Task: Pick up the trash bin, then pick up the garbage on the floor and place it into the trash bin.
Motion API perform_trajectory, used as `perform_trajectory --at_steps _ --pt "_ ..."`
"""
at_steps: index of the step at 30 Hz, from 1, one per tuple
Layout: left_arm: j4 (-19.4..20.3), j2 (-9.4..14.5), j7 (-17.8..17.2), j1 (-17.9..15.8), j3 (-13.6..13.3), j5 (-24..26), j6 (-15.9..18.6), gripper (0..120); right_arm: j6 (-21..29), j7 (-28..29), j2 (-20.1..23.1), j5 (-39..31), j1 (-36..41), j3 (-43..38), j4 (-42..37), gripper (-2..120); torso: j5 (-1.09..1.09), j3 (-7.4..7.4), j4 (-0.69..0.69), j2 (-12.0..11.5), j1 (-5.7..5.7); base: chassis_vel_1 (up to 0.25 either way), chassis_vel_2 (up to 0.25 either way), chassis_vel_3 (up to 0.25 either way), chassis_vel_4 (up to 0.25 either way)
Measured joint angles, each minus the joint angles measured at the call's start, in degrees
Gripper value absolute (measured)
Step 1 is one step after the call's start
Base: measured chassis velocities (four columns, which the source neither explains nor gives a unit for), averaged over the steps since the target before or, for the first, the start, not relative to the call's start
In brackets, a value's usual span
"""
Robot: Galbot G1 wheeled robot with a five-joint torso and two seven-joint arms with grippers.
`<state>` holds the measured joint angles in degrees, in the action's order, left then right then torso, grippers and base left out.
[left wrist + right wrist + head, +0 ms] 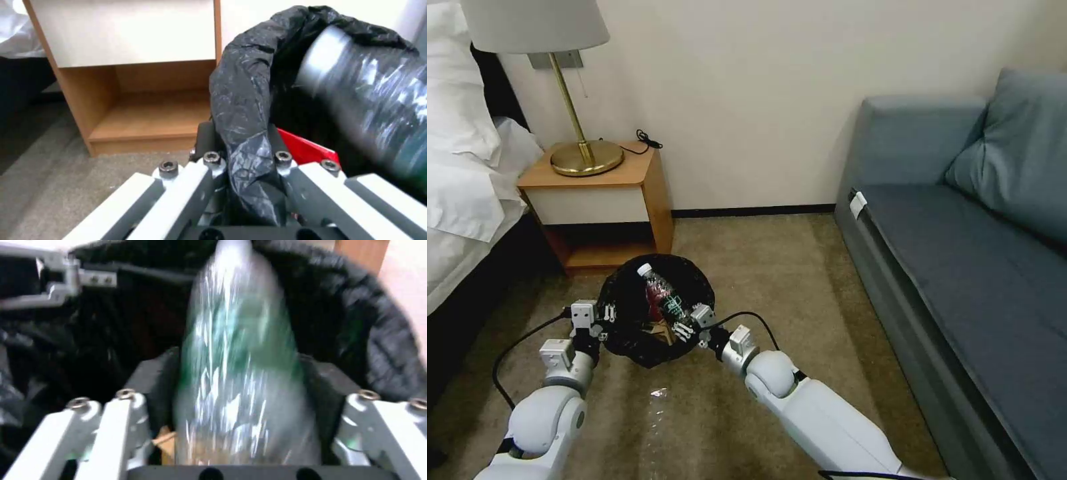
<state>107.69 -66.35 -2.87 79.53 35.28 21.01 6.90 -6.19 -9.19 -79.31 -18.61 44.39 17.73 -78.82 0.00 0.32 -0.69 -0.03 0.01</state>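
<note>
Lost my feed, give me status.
Left gripper clamped on trash bin rim, bin held up. Right gripper over bin, bottle between its fingers. Nothing blocking.

The trash bin (657, 310) sits before the nightstand (597, 200), between the bed (460, 193) on the left and the sofa (960, 267) on the right. A lamp (570, 87) stands on the nightstand. The bottle (660, 297) is between the right gripper's fingers, over the bin.

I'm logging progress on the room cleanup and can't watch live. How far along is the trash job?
Done: the left gripper is clamped on the trash bin rim, holding it up; a red packet and brown paper already lie inside. In hand: the right gripper has the clear bottle over the bin's mouth, fingers around it. Left: letting the bottle go. The carpet in view still shows a piece of clear plastic.
</note>
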Motion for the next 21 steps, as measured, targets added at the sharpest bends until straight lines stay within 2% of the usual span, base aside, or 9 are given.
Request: perform_trajectory --at_steps 1,4,5,7,8,10,17,21 --pt "0.0 0.0 0.0 0.0 0.0 0.0 0.0 5 0.0 0.0 0.0 0.0 0.0 0.0 0.0 64 0.00 0.00 0.00 0.0 0.00 0.000 0.000 0.000 0.000" --pt "-0.4 -0.2 -0.2 -0.3 0.0 -0.1 0.0 5 0.8 0.6 0.0 -0.5 -0.1 0.0 -0.8 79 0.00 0.00 0.00 0.0 0.00 0.000 0.000 0.000 0.000" --pt "-0.4 -0.2 -0.2 -0.3 0.0 -0.1 0.0 5 0.8 0.6 0.0 -0.5 -0.1 0.0 -0.8 79 0.00 0.00 0.00 0.0 0.00 0.000 0.000 0.000 0.000" --pt "-0.8 -0.3 -0.4 -0.6 0.0 -0.2 0.0 5 1.2 0.9 0.0 -0.9 0.1 0.0 -1.6 90 0.00 0.00 0.00 0.0 0.00 0.000 0.000 0.000 0.000" --pt "-0.8 -0.3 -0.4 -0.6 0.0 -0.2 0.0 5 1.2 0.9 0.0 -0.9 0.1 0.0 -1.6 90 0.00 0.00 0.00 0.0 0.00 0.000 0.000 0.000 0.000" --pt "-1.5 -0.7 -0.8 -0.7 0.2 -0.6 0.0 5 1.5 2.2 -0.2 -1.5 0.3 -0.7 -2.5 99 0.00 0.00 0.00 0.0 0.00 0.000 0.000 0.000 0.000" --pt "-3.4 -2.1 -1.6 -1.0 1.4 0.4 0.0 5 2.6 5.1 -1.5 -3.7 -1.0 -5.0 -3.8 100 0.00 0.00 0.00 0.0 0.00 0.000 0.000 0.000 0.000" --pt "-4.4 -3.4 -4.1 -1.7 2.8 4.9 0.5 5 3.6 6.1 -1.7 -6.6 -2.8 -9.6 -4.2 100 0.00 0.00 0.00 0.0 0.00 0.000 0.000 0.000 0.000"
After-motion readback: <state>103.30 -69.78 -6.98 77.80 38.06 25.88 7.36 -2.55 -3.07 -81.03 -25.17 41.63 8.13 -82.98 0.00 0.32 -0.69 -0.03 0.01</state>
